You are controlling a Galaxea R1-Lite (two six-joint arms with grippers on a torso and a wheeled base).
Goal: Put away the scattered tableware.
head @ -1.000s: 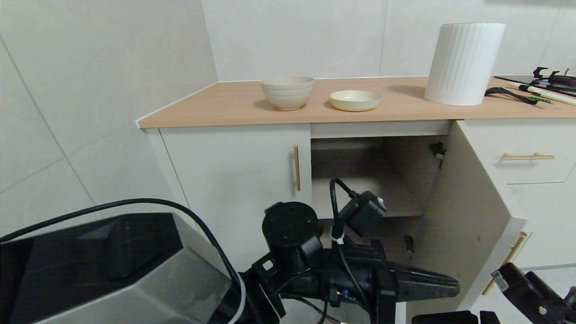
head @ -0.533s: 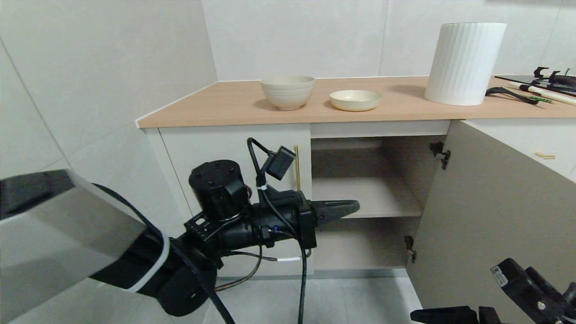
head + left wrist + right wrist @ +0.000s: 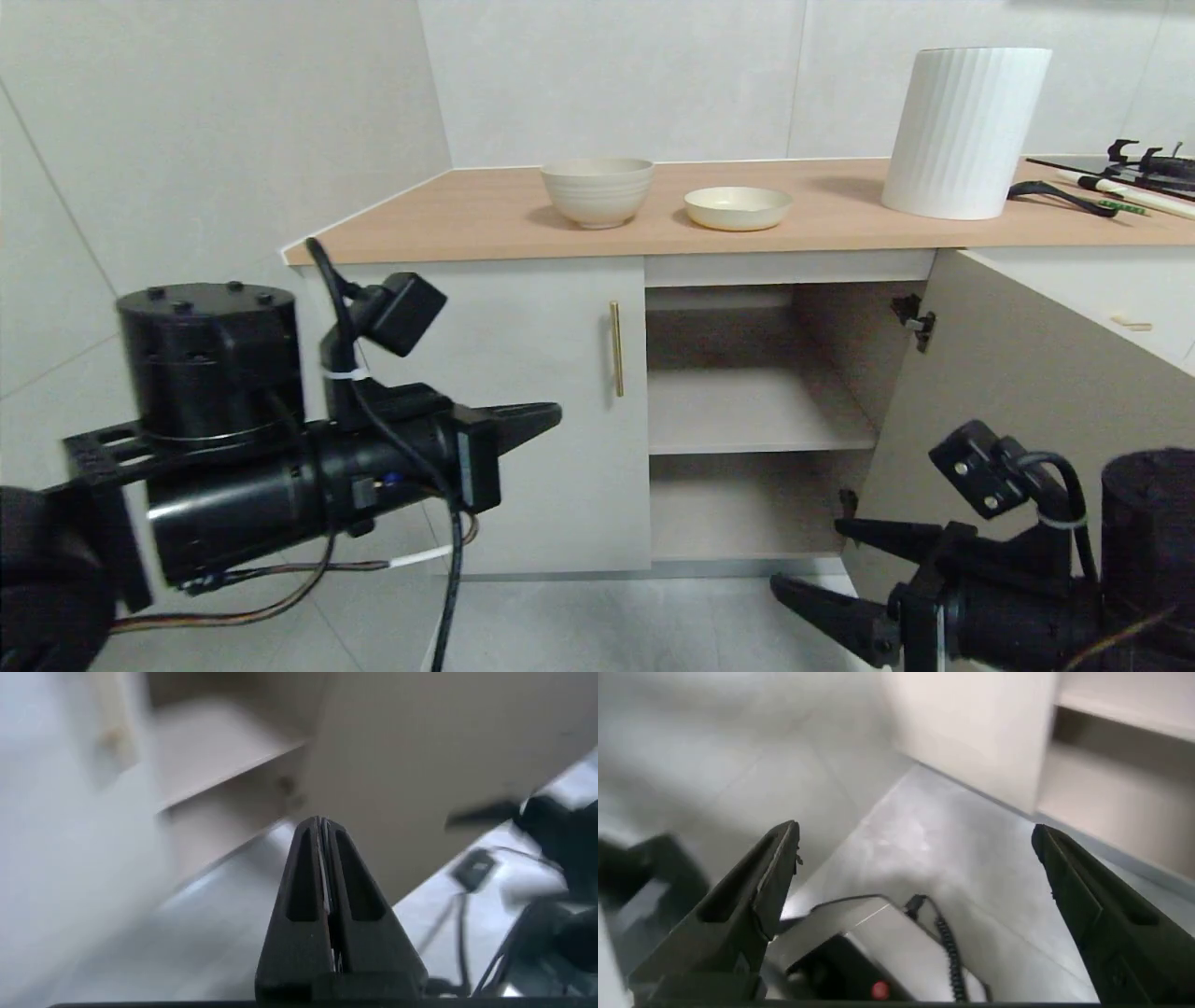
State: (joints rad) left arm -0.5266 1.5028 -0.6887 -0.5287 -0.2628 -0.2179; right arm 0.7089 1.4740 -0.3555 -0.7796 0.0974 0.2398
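On the worktop [image 3: 448,219], in the head view, a bowl [image 3: 597,191] and a dish [image 3: 738,207] are set near each other. In the left wrist view the left hand [image 3: 320,826] is seen clenched; in the right wrist view the right hand [image 3: 915,840] is released.

White ribbed cylinder [image 3: 966,131] on wooden countertop [image 3: 448,219], tiled wall [image 3: 187,140]
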